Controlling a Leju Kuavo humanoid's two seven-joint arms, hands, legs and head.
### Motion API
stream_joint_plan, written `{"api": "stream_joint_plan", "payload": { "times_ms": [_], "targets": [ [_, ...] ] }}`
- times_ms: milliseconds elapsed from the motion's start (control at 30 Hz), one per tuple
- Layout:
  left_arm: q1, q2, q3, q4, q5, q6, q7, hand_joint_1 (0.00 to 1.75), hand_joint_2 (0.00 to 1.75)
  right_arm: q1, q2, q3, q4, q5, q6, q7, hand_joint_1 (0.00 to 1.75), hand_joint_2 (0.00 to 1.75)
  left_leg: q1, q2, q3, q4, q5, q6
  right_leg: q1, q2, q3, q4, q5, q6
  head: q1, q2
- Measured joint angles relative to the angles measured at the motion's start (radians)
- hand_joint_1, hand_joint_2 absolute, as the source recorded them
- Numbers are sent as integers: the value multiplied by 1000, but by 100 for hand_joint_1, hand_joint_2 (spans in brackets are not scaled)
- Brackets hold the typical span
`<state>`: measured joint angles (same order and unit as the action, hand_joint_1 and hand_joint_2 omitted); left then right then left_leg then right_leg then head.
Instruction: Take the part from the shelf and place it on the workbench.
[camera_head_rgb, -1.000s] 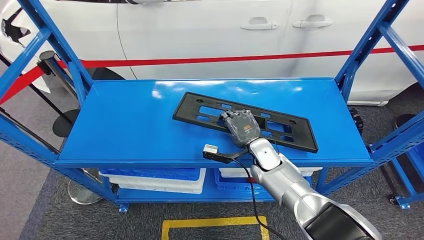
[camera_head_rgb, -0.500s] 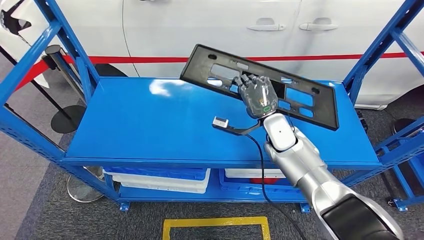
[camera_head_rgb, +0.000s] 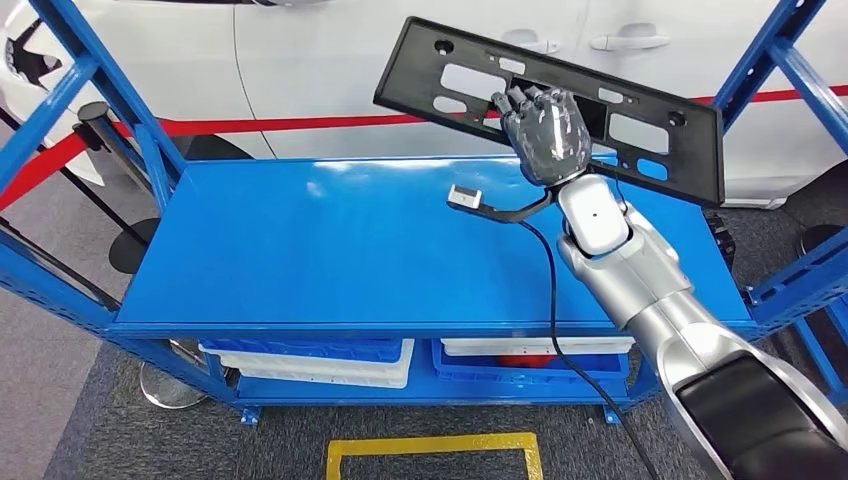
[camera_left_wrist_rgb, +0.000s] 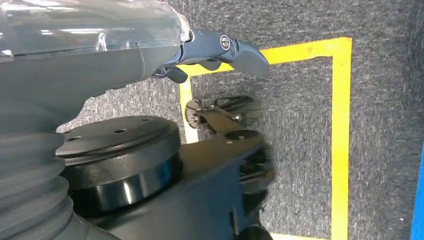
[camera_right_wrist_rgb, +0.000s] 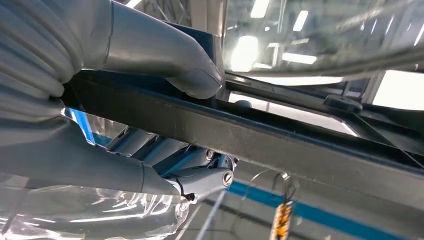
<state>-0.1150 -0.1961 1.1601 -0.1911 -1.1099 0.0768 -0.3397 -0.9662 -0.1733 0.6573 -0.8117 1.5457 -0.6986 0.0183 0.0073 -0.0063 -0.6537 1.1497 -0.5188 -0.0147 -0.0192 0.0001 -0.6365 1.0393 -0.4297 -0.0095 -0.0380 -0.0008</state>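
- Behind the blue metal shelf (camera_head_rgb: 250, 250) stands a white car (camera_head_rgb: 400, 70), with a red barrier tape (camera_head_rgb: 300, 124) stretched along its side and grey carpet underfoot.
- On that carpet, in front of the shelf, part of a yellow floor marking (camera_head_rgb: 430, 445) shows; the left wrist view shows yellow lines (camera_left_wrist_rgb: 340, 140) of the same kind.
- Blue uprights (camera_head_rgb: 110, 90) frame the shelf at both ends, and its glossy top surface reflects the ceiling lights.
- White and blue bins (camera_head_rgb: 310, 358) sit on the lower level under the front edge.
- The part (camera_head_rgb: 450, 75), a long black plastic plate with rectangular cut-outs and small round holes, is held up in the air, clear of the shelf top, above its far right portion, tilted so its left end is higher, in front of the car door.
- The right hand (camera_head_rgb: 545, 130) grips the part near its middle, fingers (camera_head_rgb: 525, 100) wrapped over the bar beside its central cut-out.
- In the right wrist view the grey thumb (camera_right_wrist_rgb: 165, 55) presses on one face of the part's dark bar (camera_right_wrist_rgb: 250, 137) while the darker fingers (camera_right_wrist_rgb: 200, 177) curl on the other face, so it is clamped between them.
- A small camera bracket (camera_head_rgb: 465, 197) and a black cable (camera_head_rgb: 552, 300) hang from that wrist above the shelf surface.
- The left hand (camera_left_wrist_rgb: 210, 52) hangs over the carpet; its dark fingers are bent inward, with nothing in them.
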Motion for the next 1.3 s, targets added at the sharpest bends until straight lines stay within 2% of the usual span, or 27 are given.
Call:
{"api": "stream_joint_plan", "payload": {
  "times_ms": [67,100,133,167,233,300,400,467,500,567,600,633,667,733,800,867,933,967,1000,1067,1100,1133,1167,1233,1300],
  "targets": [
    [0,0,0,0,1,-2,4,0,175,-4,-3,0,-15,-7,0,-8,175,175,1,0,-60,131,-50,-3,4,1,2,0,-1,-5,0,0],
    [0,0,0,0,2,-3,6,0,175,-3,-4,0,-22,-10,0,-12,175,175,1,0,-79,166,-55,-2,6,1,3,0,-2,-6,0,0],
    [1,0,0,0,3,-4,8,0,175,-1,-6,0,-30,-14,0,-15,175,175,1,0,-81,164,-40,1,9,1,5,0,-3,-7,0,0],
    [1,0,0,0,4,-4,10,0,175,0,-8,-1,-39,-20,0,-21,175,175,0,0,-66,126,-11,5,11,2,7,1,-3,-8,0,0],
    [0,0,0,0,8,0,14,0,175,2,-9,-7,-62,-48,0,-48,175,175,-6,1,-2,-11,56,22,15,3,11,0,-5,-8,0,0],
    [0,0,0,0,14,8,17,0,175,10,-7,-30,-90,-106,0,-103,175,175,-13,1,41,-105,83,35,17,2,11,0,-5,-3,1,0],
    [2,0,2,0,21,19,27,0,175,44,25,-114,-124,-261,0,-254,175,175,-13,1,50,-129,86,39,14,0,9,-1,-4,11,1,0],
    [3,-1,3,0,26,25,31,0,175,66,59,-186,-138,-376,-1,-358,175,175,-7,2,56,-144,96,45,14,1,-6,33,-30,20,2,0],
    [3,-1,3,0,28,26,32,0,175,74,73,-216,-143,-418,-1,-393,175,175,-4,3,59,-150,100,47,13,1,-26,79,-58,23,3,0],
    [2,-2,3,0,31,26,32,0,175,91,93,-258,-147,-454,0,-418,175,175,-4,2,59,-151,101,50,10,1,-84,204,-117,30,4,0],
    [3,-2,4,0,31,26,32,0,175,102,100,-275,-147,-463,0,-425,175,175,-3,0,58,-150,100,50,6,1,-106,251,-130,33,4,0],
    [4,-2,4,0,31,26,33,0,175,112,107,-291,-147,-481,0,-438,175,175,-2,-1,58,-149,99,50,2,0,-113,264,-125,37,4,0],
    [6,-2,4,0,31,27,34,0,175,121,114,-305,-147,-519,1,-457,175,175,-1,-2,58,-146,98,47,-2,0,-101,240,-103,39,4,0],
    [7,-3,4,0,33,29,37,0,175,134,128,-323,-154,-676,15,-512,175,175,2,-3,57,-136,91,37,-8,0,-38,115,-42,44,4,0],
    [6,-4,7,0,35,33,40,0,175,157,137,-318,-186,-887,40,-546,175,175,0,-3,53,-123,82,24,-8,1,7,24,-16,39,3,0],
    [7,-3,10,0,35,36,42,0,175,200,140,-297,-240,-1033,54,-547,175,175,-3,-3,50,-121,80,14,-2,4,10,10,-18,26,3,0],
    [10,-3,11,0,35,37,43,0,175,235,140,-275,-283,-1078,55,-544,175,175,-1,-2,47,-116,72,4,-4,5,9,8,-15,12,3,0],
    [10,-3,11,0,35,38,43,0,175,243,140,-266,-299,-1083,54,-544,175,175,0,-1,38,-94,56,-1,-5,5,9,6,-14,6,2,0],
    [10,-3,12,0,35,38,43,0,175,248,140,-259,-312,-1088,55,-545,175,175,1,0,20,-52,31,-4,-6,5,9,5,-13,1,2,0],
    [10,-3,13,0,35,39,44,0,175,258,140,-250,-336,-1119,69,-550,175,175,2,1,-37,76,-30,-8,-2,4,10,5,-15,-5,1,0],
    [10,-3,14,0,36,41,45,0,175,268,140,-246,-348,-1147,84,-556,175,175,3,1,-64,132,-48,-8,1,3,11,5,-16,-6,1,0],
    [11,-3,16,0,37,42,46,0,175,281,142,-242,-361,-1182,106,-562,175,175,2,1,-77,159,-49,-7,4,2,12,6,-17,-8,1,0],
    [12,-3,17,0,39,44,47,0,175,296,144,-238,-376,-1221,130,-568,175,175,2,1,-73,148,-32,-3,7,2,14,6,-18,-9,2,0],
    [12,-3,20,0,44,47,49,0,175,326,157,-232,-415,-1315,197,-578,175,175,-3,1,-18,29,36,12,11,4,18,5,-19,-11,2,0],
    [9,-3,25,0,49,50,51,0,175,345,173,-229,-457,-1432,300,-583,175,175,-10,1,36,-82,74,27,13,5,19,5,-20,-9,2,0]
  ]
}}
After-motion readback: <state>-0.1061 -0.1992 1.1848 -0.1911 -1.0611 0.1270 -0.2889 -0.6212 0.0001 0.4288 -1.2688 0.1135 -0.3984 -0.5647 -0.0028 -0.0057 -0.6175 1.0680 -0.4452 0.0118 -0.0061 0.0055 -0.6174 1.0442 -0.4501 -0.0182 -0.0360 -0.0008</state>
